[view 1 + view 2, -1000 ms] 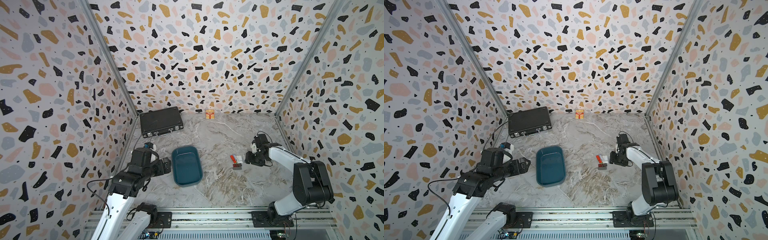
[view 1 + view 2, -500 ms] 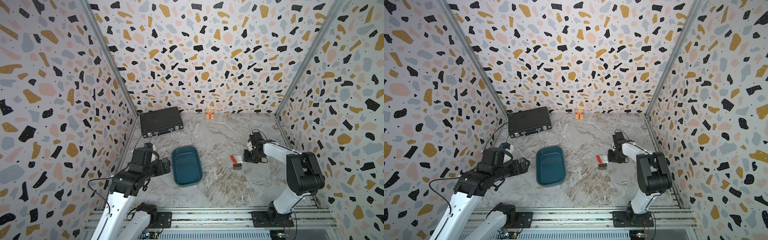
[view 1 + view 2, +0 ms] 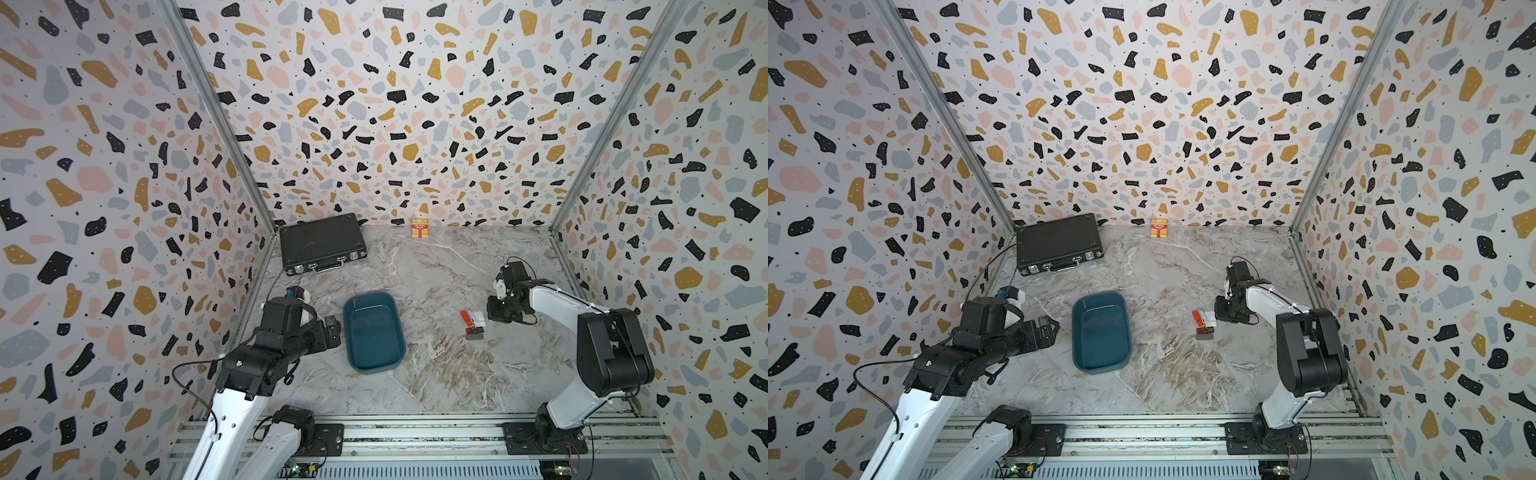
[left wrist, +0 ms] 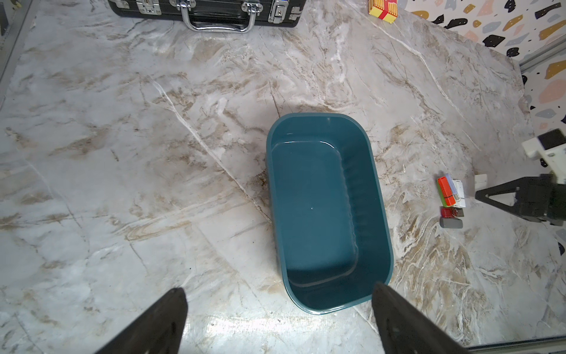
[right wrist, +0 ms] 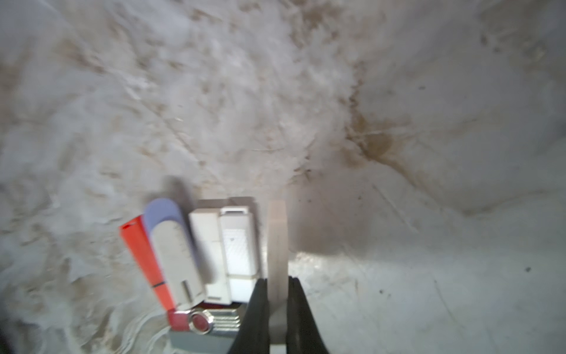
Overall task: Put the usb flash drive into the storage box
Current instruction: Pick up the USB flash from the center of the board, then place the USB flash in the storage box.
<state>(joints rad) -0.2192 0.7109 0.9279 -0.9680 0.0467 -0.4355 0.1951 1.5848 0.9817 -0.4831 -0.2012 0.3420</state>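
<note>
Right gripper [image 5: 277, 280] has clamped since 1 second back, when its jaws stood apart beside the pile. In the right wrist view I see the 2 jaws pinched on a pale flash drive [image 5: 277, 233] standing on its thin edge. I can't tell whether it has left the table [image 3: 436, 270]. It sits just right of the pile of other drives [image 3: 473, 321], with a narrow gap between.

Box [image 3: 374, 336] lies mid-table, well left of the pile, open side up. The flash drive is outside it.

Left gripper [image 4: 280, 291] is spread wide, grasping nothing, just left of the box.

Black case [image 3: 322, 243] is far left. Small carton [image 3: 419, 228] stands at the far wall.
</note>
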